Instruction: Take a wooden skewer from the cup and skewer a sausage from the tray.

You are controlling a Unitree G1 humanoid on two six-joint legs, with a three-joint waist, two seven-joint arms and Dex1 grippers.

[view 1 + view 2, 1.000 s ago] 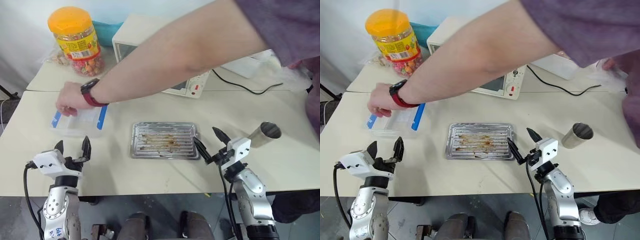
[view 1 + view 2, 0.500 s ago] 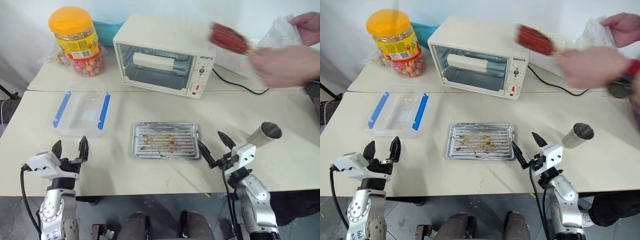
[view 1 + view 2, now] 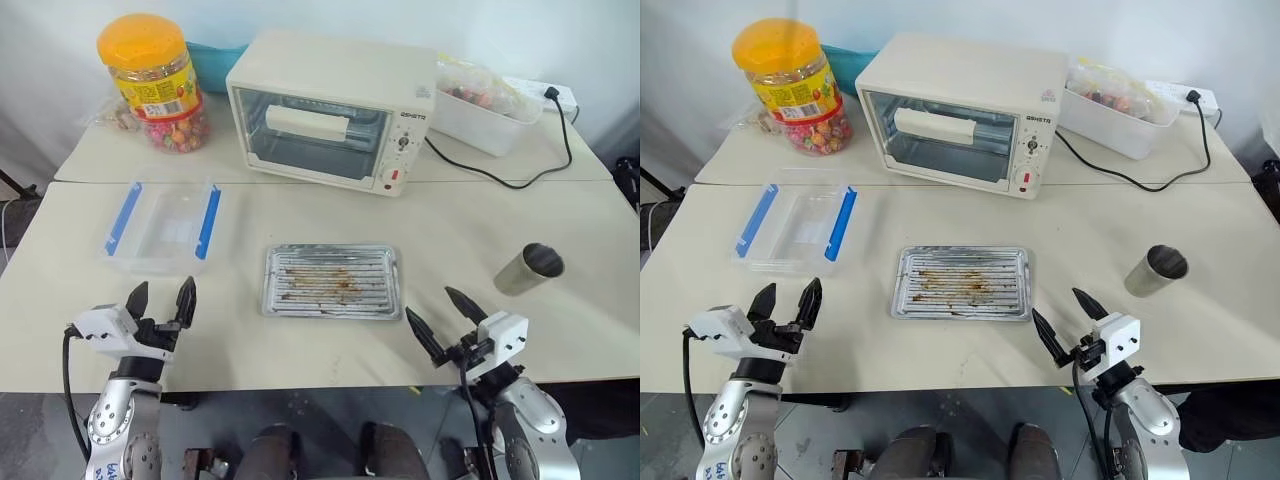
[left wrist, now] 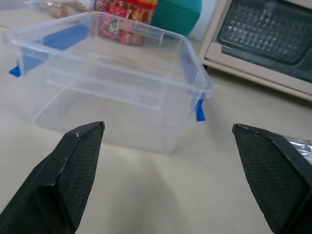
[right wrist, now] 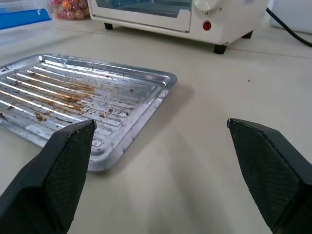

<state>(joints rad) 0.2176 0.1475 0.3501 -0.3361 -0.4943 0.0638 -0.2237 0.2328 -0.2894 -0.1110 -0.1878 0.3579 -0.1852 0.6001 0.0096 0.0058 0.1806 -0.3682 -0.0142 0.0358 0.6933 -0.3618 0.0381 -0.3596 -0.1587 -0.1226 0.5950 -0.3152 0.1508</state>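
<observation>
My left gripper (image 3: 160, 303) hangs spread and empty at the table's (image 3: 470, 215) near edge, facing the clear box (image 3: 163, 224). My right gripper (image 3: 440, 318), likewise spread, sits just right of the tray (image 3: 331, 281). The cup (image 3: 529, 269) stands farther right.

You are looking down from the head through two eyes set side by side, both taking in the whole table (image 3: 300, 215) from above its near edge, facing the oven (image 3: 335, 110) at the back. Your left wrist camera is sitting low and close to the tabletop, facing the clear box (image 4: 109, 100) with the oven behind. Your right wrist camera is also looking low, close on the tray (image 5: 83, 105), again towards the oven. Both wrist views are sharing that oven.
</observation>
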